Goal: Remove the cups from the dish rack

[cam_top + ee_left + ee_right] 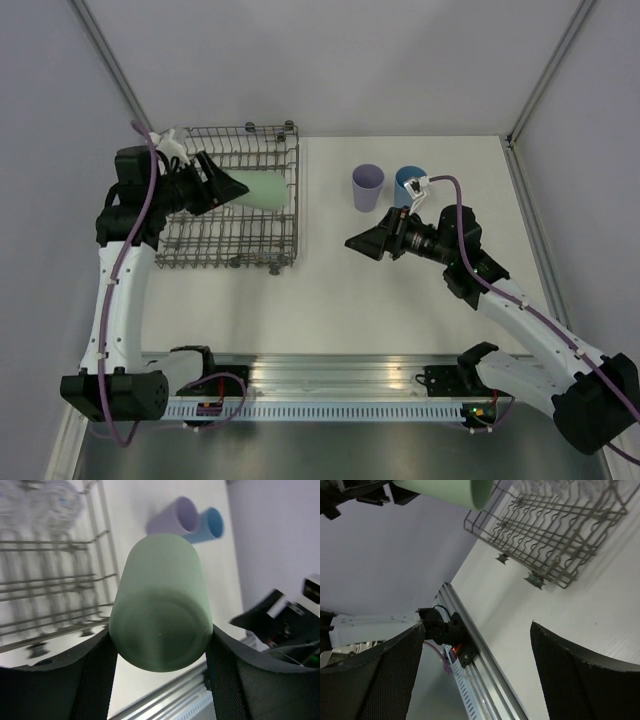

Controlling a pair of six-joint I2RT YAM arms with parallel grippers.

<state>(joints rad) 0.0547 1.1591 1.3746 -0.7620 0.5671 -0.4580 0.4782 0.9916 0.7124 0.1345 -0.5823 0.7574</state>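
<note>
Mid-unload. Holding green cup sideways in clamped left gripper, over right edge of dish rack; right gripper right of rack, gaping, empty. Next: swing clear, hand over to right gripper.

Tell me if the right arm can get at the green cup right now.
Probably yes. The green cup sticks out sideways from the left fingers over the right edge of the dish rack, its mouth toward the open right fingers, with nothing between them.
</note>
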